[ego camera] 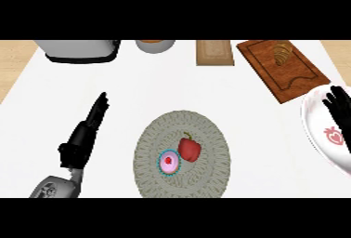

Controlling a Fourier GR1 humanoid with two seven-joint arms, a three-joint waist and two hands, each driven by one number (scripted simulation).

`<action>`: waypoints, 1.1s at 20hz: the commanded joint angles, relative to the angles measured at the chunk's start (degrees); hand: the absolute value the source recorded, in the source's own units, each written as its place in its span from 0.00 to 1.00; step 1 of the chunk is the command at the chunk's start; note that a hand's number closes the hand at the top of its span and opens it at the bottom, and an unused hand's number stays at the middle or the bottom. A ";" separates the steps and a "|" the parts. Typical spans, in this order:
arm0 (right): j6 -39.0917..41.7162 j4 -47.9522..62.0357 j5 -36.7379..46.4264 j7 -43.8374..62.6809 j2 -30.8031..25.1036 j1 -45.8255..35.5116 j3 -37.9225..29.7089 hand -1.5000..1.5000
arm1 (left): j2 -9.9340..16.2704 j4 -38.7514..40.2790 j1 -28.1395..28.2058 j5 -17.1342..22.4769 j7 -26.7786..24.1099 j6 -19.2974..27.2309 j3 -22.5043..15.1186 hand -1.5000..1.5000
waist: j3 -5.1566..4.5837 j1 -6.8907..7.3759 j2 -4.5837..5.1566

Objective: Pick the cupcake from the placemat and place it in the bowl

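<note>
On the white surface (274, 139), the pink-frosted cupcake in a teal wrapper (168, 161) sits on the round grey woven placemat (205, 139), touching a red pepper (190, 149) at its 2 o'clock. The white bowl (315, 135) lies at 3 o'clock under the right hand (340, 108), fingers straight. At 9 o'clock the left hand (90, 126) is straight-fingered, holding nothing.

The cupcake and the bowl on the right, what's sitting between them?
In the head view, the red pepper sits right beside the cupcake on the placemat; past the mat's edge, only bare white counter reaches the bowl.
</note>
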 commanded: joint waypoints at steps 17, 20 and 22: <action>-25.15 -18.47 37.40 -3.90 31.83 2.50 43.57 0.00 | -5.56 -2.80 -2.78 0.97 7.57 3.72 1.31 0.50 | -1.25 -1.21 0.82; -28.03 -24.66 46.28 3.62 30.39 5.47 47.66 0.00 | -3.20 -5.73 -4.20 1.89 11.39 1.70 3.37 0.50 | -1.26 -1.33 0.75; -25.56 -27.80 50.77 14.90 29.53 2.12 45.20 0.00 | -3.13 -7.03 -2.28 1.67 11.84 2.30 3.18 0.50 | -1.29 -1.25 0.69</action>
